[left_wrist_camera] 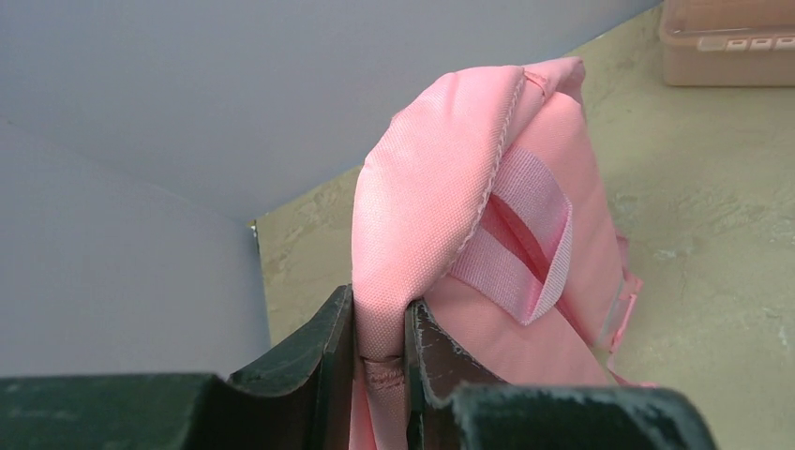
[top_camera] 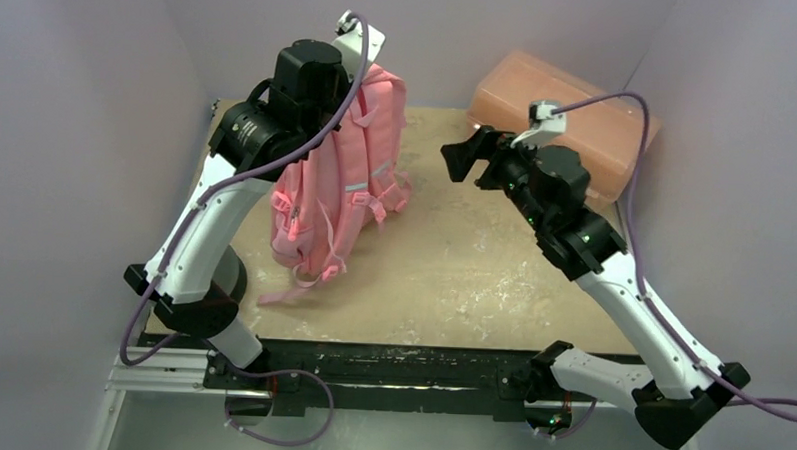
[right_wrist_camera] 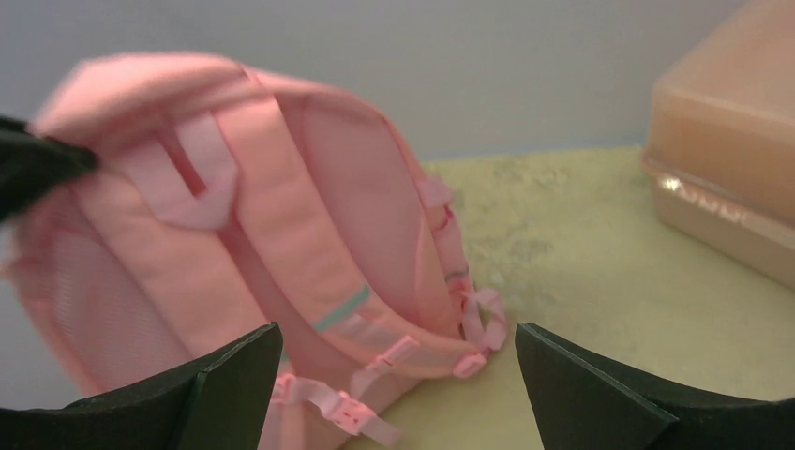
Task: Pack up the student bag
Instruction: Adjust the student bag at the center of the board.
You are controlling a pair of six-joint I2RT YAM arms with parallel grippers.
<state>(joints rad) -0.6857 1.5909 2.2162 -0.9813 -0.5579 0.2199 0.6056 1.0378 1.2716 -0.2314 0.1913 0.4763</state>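
Left gripper [left_wrist_camera: 382, 323] clenched on the student bag [top_camera: 338, 183] by its top edge; the bag is upright beneath it. Right gripper [right_wrist_camera: 396, 330] released, empty, facing the bag. Judged step: steadying for opening. Next: locate the zipper.

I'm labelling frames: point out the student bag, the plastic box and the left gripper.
student bag [top_camera: 372, 144], top view, strap side
plastic box [top_camera: 519, 84], top view, lid
left gripper [left_wrist_camera: 381, 314], left wrist view, between fingertips

On table [top_camera: 473, 278], student bag [top_camera: 373, 134] standing left, box [top_camera: 569, 106] back right (far corner), right claw [top_camera: 455, 157] between them.
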